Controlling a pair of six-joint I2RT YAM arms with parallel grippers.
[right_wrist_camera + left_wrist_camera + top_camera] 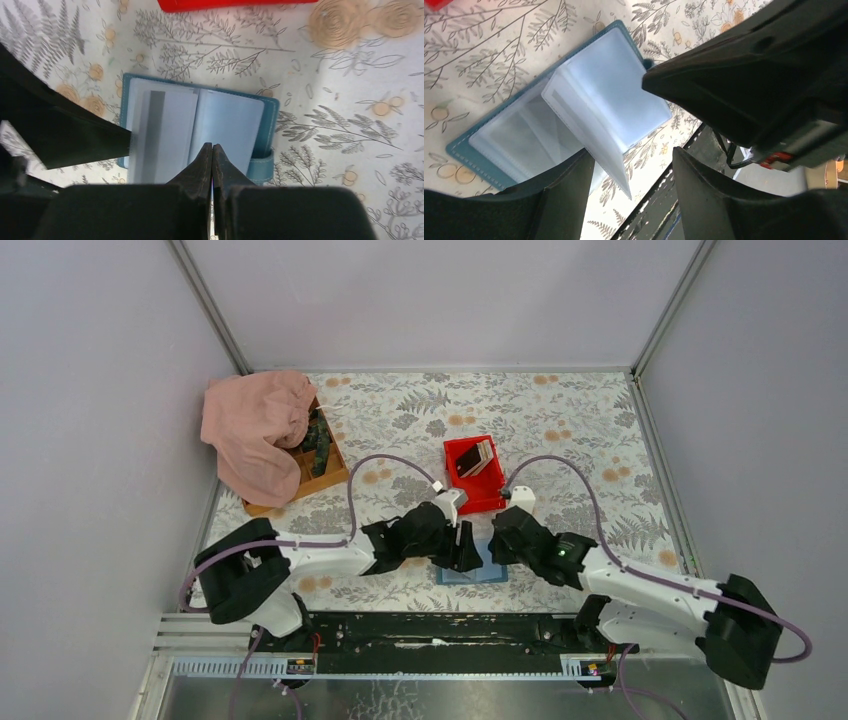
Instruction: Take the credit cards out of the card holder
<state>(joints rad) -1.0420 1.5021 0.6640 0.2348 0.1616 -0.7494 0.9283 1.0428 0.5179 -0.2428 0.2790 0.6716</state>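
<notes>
The open card holder (230, 125) lay on the counter (600, 420) near the red bin (452, 455), with the right pincer (212, 147) shut over it and the left pincer (631, 152) apart around a raised sleeve (589, 125), so the next move likely needed a nip on the striped card (155, 135) to slide it out.

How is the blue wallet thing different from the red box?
The card holder is blue; the red bin is red. The card holder lies flat and spread open, while the red bin has raised walls with cards inside. The card holder sits at the near side of the table; the red bin is farther back. Both rest on the flowery table.
</notes>
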